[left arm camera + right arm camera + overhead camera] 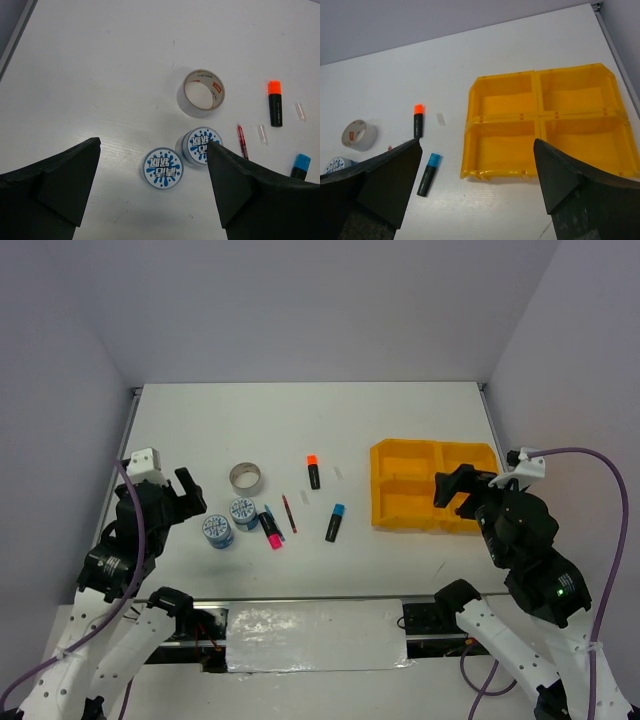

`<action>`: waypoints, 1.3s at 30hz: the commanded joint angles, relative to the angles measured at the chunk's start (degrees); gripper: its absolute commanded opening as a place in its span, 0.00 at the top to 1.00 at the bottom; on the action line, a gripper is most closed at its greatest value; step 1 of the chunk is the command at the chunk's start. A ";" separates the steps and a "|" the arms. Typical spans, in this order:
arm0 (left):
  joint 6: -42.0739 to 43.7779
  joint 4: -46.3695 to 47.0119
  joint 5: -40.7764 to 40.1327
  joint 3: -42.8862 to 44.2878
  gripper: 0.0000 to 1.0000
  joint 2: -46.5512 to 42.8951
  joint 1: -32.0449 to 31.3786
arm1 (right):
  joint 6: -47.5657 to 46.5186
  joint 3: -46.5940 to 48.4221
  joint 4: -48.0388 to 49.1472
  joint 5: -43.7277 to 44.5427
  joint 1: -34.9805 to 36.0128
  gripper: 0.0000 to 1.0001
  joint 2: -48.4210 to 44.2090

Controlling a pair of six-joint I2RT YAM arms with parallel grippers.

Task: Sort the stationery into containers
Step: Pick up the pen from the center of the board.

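Yellow-orange rectangular plastic tray (378,490) with four compartments, flat on the white desk (300,420). Right gripper (477,142) above the tray's near half, jaws spread wide, nothing held. Left gripper (152,145) well to the tray's left, raised off the desk, jaws likewise wide apart and holding nothing.

All stationery loose on the desk, left of the tray and apart from it. Nearest the tray: short black highlighter with blue cap (335,522), cap pointing away from the arms. Slightly further left and farther back: short black highlighter with orange cap (313,471), cap also at the far end. Further from the tray, thin red pen (289,513), then short black highlighter with pink cap (270,530), cap toward the near edge. Further left again, first blue-white round tub (200,145) and second blue-white round tub (162,168), just beside each other, printed lids up. Grey tape ring (192,107) lying flat behind the tubs, opening upward, well apart from the tray.
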 commanded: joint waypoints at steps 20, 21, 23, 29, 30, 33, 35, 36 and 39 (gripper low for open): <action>-7.66 -2.63 -1.49 4.04 0.01 3.32 7.74 | 10.56 1.67 9.82 -2.59 11.80 0.00 32.71; -7.21 -2.10 -0.96 3.69 0.01 2.01 7.74 | 11.00 0.88 10.80 -2.75 12.52 0.00 34.90; -5.90 -1.05 0.27 2.55 0.01 0.69 7.74 | 11.09 0.17 14.13 -4.41 13.49 0.00 37.02; -2.99 1.07 5.54 1.66 0.01 -0.11 7.65 | 20.22 -1.23 15.46 1.27 20.16 0.00 45.54; -2.21 1.50 7.29 1.75 0.01 0.59 7.57 | 21.71 -1.32 16.25 4.16 22.52 0.00 47.38; -1.23 2.21 10.11 1.66 0.01 0.95 7.65 | 18.32 -1.59 20.72 -0.51 25.87 0.02 51.24; -0.79 2.39 11.00 1.49 0.01 0.42 7.65 | 14.02 -0.11 24.86 -5.45 26.50 0.11 56.15; -0.79 2.47 10.91 1.49 0.01 0.16 7.65 | 12.69 0.86 25.13 -8.96 26.67 0.14 58.19; -0.27 3.18 11.52 0.87 0.01 -1.07 7.65 | 8.64 6.48 23.91 -12.76 27.64 0.27 66.45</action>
